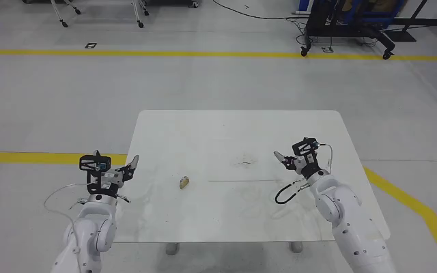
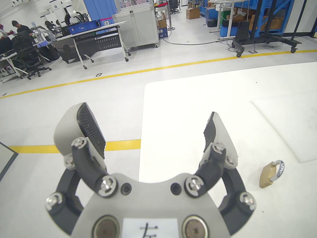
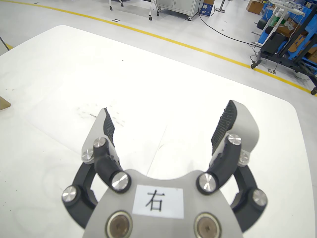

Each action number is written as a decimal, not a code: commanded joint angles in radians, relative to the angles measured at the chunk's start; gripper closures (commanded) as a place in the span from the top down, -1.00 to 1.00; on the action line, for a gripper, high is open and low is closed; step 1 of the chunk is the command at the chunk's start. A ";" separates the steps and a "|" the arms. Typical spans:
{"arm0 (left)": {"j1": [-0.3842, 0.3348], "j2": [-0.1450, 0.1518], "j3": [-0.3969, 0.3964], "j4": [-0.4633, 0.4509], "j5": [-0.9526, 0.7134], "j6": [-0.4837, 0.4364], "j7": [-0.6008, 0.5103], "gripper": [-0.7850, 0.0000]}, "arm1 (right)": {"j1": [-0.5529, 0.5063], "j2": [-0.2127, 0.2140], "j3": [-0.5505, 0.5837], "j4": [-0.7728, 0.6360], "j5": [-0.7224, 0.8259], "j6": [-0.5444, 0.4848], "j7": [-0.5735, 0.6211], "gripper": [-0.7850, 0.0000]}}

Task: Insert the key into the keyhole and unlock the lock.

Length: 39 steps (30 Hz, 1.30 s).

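Observation:
A brass padlock (image 1: 184, 182) with a silver shackle lies flat on the white table (image 1: 239, 130), left of the middle. It also appears in the left wrist view (image 2: 270, 174) and at the edge of the right wrist view (image 3: 3, 104). A small thin grey thing (image 1: 246, 162) lies among scuff marks near the table's middle; it is too small to tell whether it is the key. My left gripper (image 1: 115, 165) (image 2: 148, 122) stands open at the table's left edge, left of the padlock. My right gripper (image 1: 290, 153) (image 3: 168, 115) is open over the table's right part, holding nothing.
The table edge (image 2: 142, 134) runs between the left gripper's fingers, with floor and a yellow line (image 1: 41, 157) beyond it. Carts and racks (image 1: 348, 27) stand far behind the table. A faint seam (image 1: 232, 181) crosses the tabletop.

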 commanded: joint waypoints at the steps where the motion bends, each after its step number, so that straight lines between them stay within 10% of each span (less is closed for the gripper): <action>1: 0.000 0.000 0.000 0.000 0.000 0.000 0.000 1.00 | 0.000 0.000 0.000 0.000 0.000 0.000 0.000 1.00; 9: 0.000 0.000 0.000 0.000 0.000 0.000 0.000 1.00 | 0.012 -0.001 -0.021 0.017 0.004 -0.035 0.029 1.00; 14: 0.000 0.000 0.000 0.000 0.000 0.000 0.000 1.00 | 0.177 -0.005 -0.101 0.193 0.074 -0.331 0.043 1.00; 22: 0.000 0.000 0.000 0.000 0.000 0.000 0.000 1.00 | 0.399 0.000 -0.241 0.357 -0.221 -0.625 -0.030 1.00; 26: 0.000 0.000 0.000 0.000 0.000 0.000 0.000 1.00 | 0.459 -0.001 -0.297 0.394 -0.329 -0.674 -0.093 -0.10; 39: 0.000 0.000 0.000 0.000 0.000 0.000 0.000 1.00 | 0.623 -0.046 -0.502 0.550 -0.453 -0.706 -0.014 -0.24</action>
